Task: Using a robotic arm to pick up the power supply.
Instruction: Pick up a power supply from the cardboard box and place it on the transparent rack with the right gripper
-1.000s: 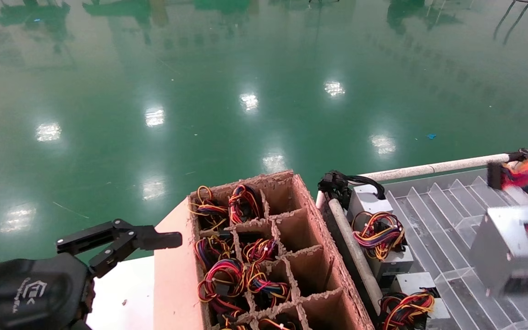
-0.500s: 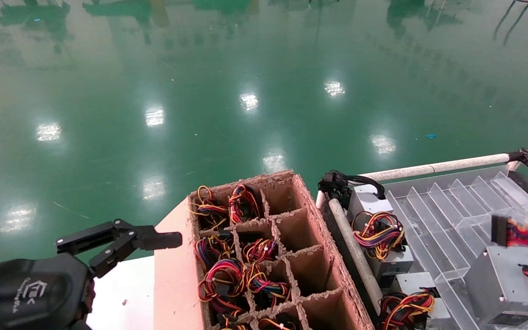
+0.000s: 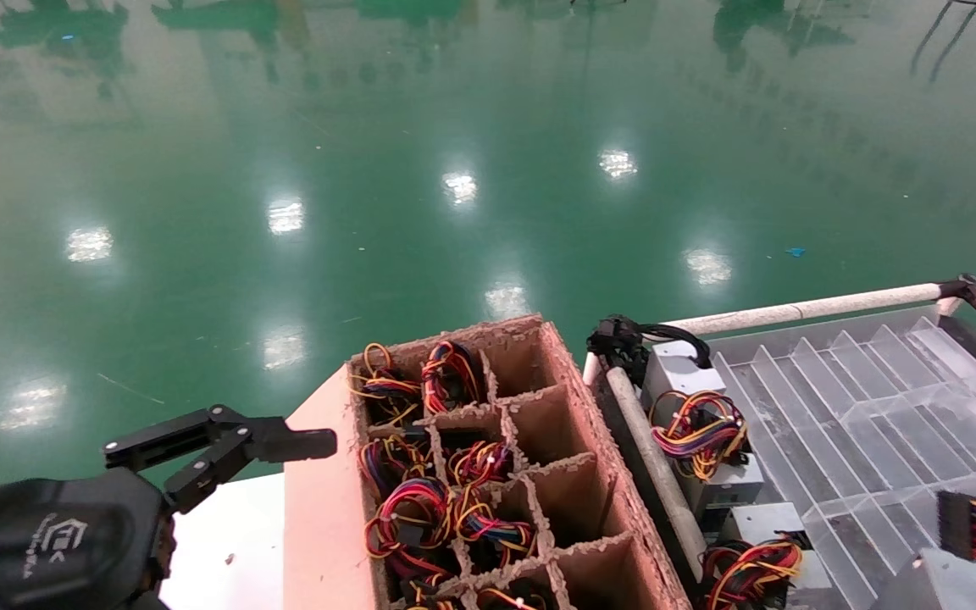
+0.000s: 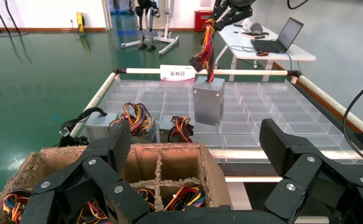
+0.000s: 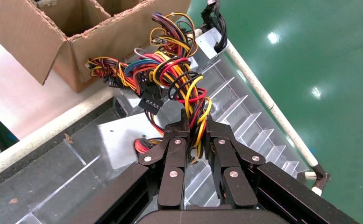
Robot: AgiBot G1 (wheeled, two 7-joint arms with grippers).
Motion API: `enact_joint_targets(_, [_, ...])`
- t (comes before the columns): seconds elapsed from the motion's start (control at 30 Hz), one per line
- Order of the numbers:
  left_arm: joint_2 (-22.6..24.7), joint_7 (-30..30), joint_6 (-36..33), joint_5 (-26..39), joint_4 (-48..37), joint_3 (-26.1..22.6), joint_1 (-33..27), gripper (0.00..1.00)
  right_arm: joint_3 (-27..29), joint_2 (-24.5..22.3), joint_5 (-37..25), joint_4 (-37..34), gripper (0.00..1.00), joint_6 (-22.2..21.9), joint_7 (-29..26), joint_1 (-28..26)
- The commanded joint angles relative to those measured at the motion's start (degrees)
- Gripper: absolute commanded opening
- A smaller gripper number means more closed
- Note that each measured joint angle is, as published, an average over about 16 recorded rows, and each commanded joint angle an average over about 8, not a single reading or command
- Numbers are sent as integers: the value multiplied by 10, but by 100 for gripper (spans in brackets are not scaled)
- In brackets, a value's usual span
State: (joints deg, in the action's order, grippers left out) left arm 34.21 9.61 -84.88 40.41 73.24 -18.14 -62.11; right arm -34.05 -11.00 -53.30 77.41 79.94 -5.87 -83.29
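Above clear tray (image 4: 263, 100), one power supply (image 4: 209, 100) hanging, right gripper (image 5: 197, 122) clamping wires (image 5: 179, 77)

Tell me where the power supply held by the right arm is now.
The power supply hangs by its wires from the right end effector, above the clear divided tray; the head view shows it at the lower right corner.

Left pincer (image 3: 225, 445) parked low at the near left, black logo-marked housing beneath it, fingers (image 4: 118, 144) spread wide apart. Right pincer (image 5: 196, 135) out over the right side, fingers (image 5: 181, 128) pinched tight on a bundle of coloured wires (image 5: 188, 88), black linkages folded in close behind the tips.
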Motion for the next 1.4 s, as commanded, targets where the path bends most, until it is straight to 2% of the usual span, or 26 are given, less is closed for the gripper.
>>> enact_joint_targets(0.03, [0, 0, 0, 0, 0, 0, 0, 100, -16, -7, 9, 1, 0, -1, 7, -2])
enact_joint_targets(0.3, [0, 0, 0, 0, 0, 0, 0, 100, -54, -4, 36, 2, 0, -3, 26, -1])
enact_joint_targets(0.63, [0, 0, 0, 0, 0, 0, 0, 100, -75, 10, 45, 1, 0, -7, 38, 5])
enact_joint_targets(0.9, [0, 0, 0, 0, 0, -1, 0, 100, -76, 37, 44, 2, 0, -2, 37, 11])
enact_joint_targets(1.4, [0, 0, 0, -1, 0, -1, 0, 100, -59, 79, 27, 2, 0, 37, 12, 11])
